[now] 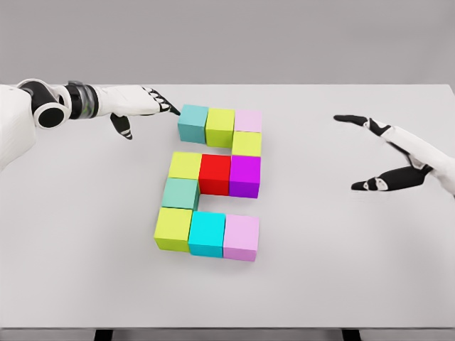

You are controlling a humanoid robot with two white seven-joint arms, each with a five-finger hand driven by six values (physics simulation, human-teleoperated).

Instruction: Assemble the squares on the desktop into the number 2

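Coloured cubes stand on the white table (341,270) in the shape of a 2. The top row is a teal cube (193,122), a lime cube (220,126) and a pink cube (248,120), with a lime cube (247,143) under the pink one. The middle row runs lime (185,165), red (215,174), purple (245,175). A teal-green cube (180,193) joins down to the bottom row of lime (173,229), cyan (207,233) and pink (242,237). My left hand (146,106) is open, its fingertips touching the top teal cube's left side. My right hand (377,153) hovers open at the right, apart from the cubes.
The table's front edge runs along the bottom of the view, its far edge behind the cubes. A plain grey wall stands beyond.
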